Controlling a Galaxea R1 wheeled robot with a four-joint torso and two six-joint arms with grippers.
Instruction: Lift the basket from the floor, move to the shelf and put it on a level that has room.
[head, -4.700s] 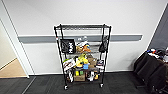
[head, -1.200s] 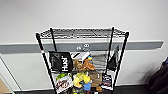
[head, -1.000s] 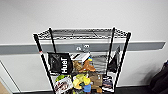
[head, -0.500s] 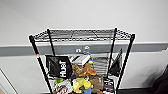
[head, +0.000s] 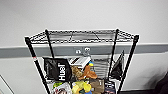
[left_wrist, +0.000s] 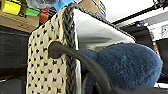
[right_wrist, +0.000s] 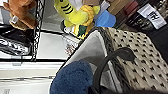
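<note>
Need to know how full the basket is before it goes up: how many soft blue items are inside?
1: a single fuzzy blue item sits inside the basket against the pale lining, seen from both wrist views. Anything beneath it would be hidden.

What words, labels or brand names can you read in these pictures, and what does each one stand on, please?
"Huel": white letters running sideways on the black bag on the shelf, head view.
White label with dark print, right wrist view: too blurred to read.
Black packet with pale marks, right wrist view: not readable.
</note>
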